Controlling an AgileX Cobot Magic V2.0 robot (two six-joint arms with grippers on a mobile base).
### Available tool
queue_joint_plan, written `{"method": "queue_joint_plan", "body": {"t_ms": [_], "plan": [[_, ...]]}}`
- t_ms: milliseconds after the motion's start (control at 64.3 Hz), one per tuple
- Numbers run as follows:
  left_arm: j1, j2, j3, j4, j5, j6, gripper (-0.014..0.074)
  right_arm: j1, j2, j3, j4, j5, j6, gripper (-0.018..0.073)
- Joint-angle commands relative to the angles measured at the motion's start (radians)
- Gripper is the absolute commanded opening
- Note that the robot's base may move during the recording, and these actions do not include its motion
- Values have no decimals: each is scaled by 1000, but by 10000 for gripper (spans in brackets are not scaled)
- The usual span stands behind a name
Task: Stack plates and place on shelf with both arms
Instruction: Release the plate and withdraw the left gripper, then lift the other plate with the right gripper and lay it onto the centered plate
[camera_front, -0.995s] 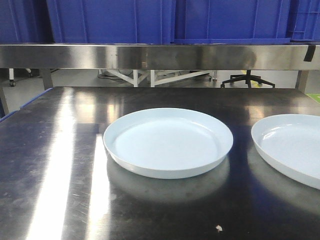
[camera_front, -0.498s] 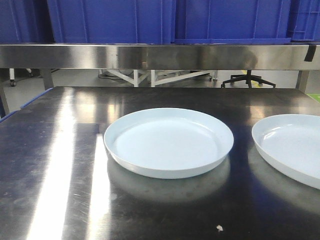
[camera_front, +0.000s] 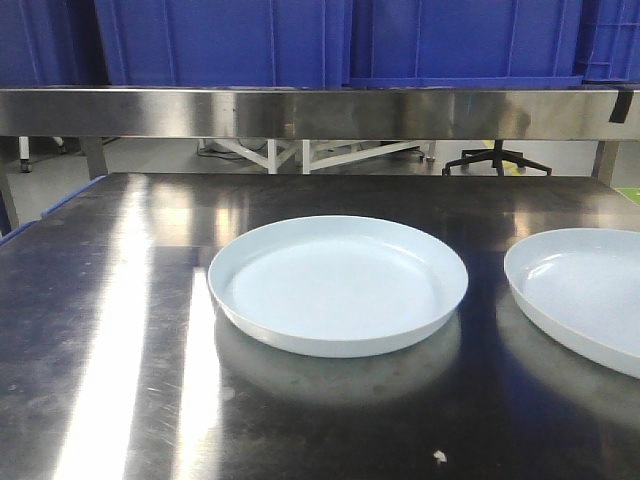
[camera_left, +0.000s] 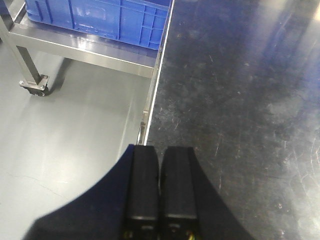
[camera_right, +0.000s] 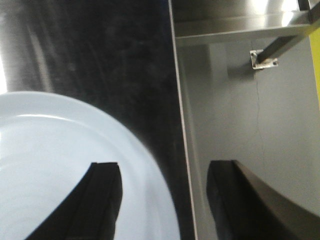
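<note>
Moved: nothing visible | one plate (camera_front: 337, 285) at tabletop (camera_front: 120, 300) centre, other plate (camera_front: 585, 295) at right edge, unstacked | left hand (camera_left: 160, 150) pressed together, empty, over left edge | right hand (camera_right: 162, 167) wide above other plate | stacking, shelving remain.

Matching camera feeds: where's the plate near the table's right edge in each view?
Front: right plate at the right edge, cropped.
Left wrist: not in view.
Right wrist: lower left, one finger of the open right end effector above it.
Shared landmark: dark steel tabletop.
</note>
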Motion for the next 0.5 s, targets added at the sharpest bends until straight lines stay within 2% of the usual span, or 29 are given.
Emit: {"method": "queue_joint_plan", "body": {"t_ms": [0, 171, 233, 311, 467, 482], "plan": [[-7, -5, -28, -8, -75, 3, 83, -26, 1, -37, -22, -26, -2, 490], [-7, -5, -28, -8, -76, 3, 83, -53, 36, -37, -22, -22, -2, 487], [-7, -5, -28, -8, -76, 3, 83, -53, 42, -37, -21, -19, -2, 451], [-7, -5, -28, -8, -76, 3, 83, -53, 49, -37, -21, -19, -2, 361], [-7, -5, -28, -8, -76, 3, 83, -53, 54, -39, -21, -21, -2, 13], [-7, -5, -28, -8, -76, 3, 83, -53, 54, -41, -21, -22, -2, 4]]}}
